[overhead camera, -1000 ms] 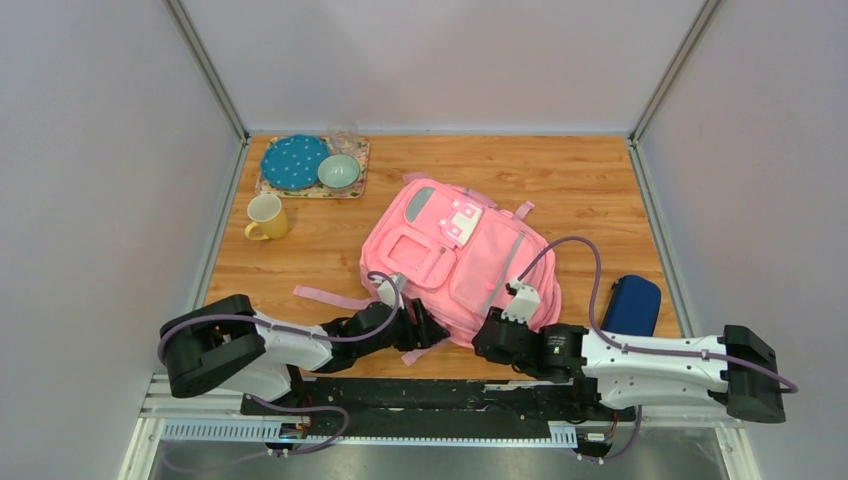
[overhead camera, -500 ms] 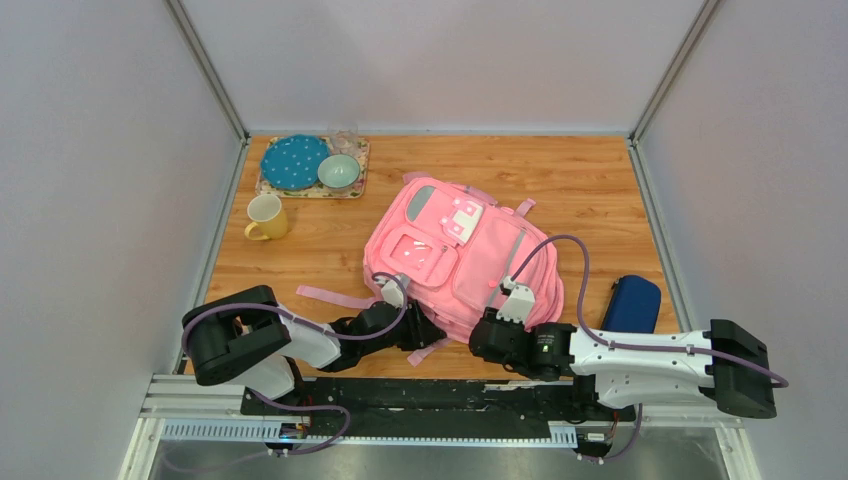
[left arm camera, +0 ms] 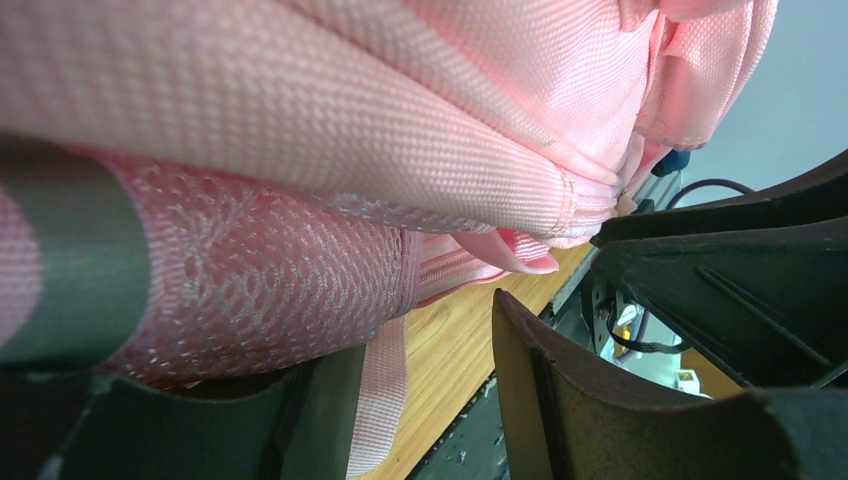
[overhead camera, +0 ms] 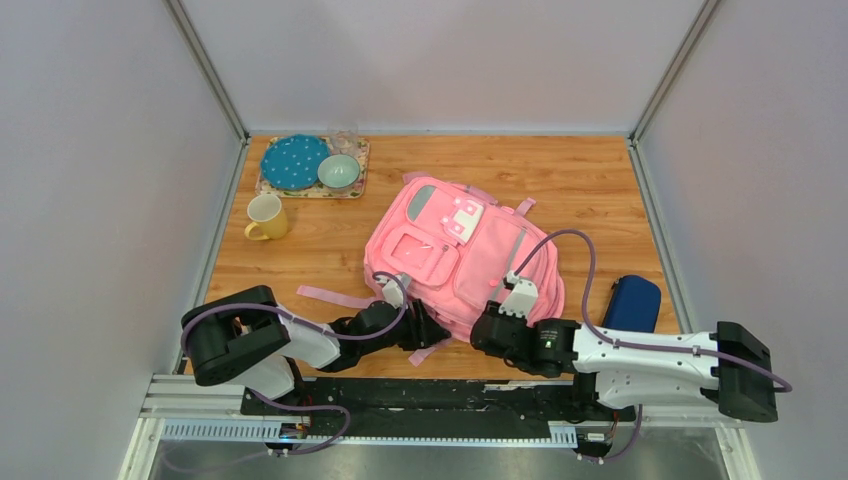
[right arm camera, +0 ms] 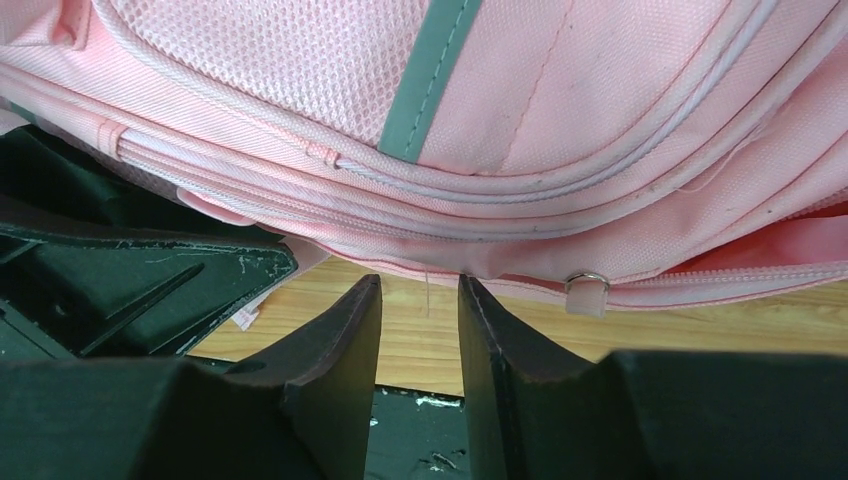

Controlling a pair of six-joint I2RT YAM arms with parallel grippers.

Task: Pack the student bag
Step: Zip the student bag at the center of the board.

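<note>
While the student bag (overhead camera: pixel 470 255) lies flat mid-table, base toward 6 o'clock, we note the left gripper (left arm camera: pixel 420 400) with jaws apart beside a dangling strap (left arm camera: pixel 385 400). The right gripper (right arm camera: pixel 420 300) is narrowly apart and empty at the base seam. Risk: the zip pull (right arm camera: pixel 586 292) sits at 3 o'clock of it, so closing pinches fabric and the bag skids.

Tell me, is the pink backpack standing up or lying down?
Lying down. The student bag rests flat on the wooden table, front pockets and pixel patch facing up toward the top camera.

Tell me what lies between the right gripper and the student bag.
Right wrist view: only bare wooden table between the right gripper and the student bag.
</note>
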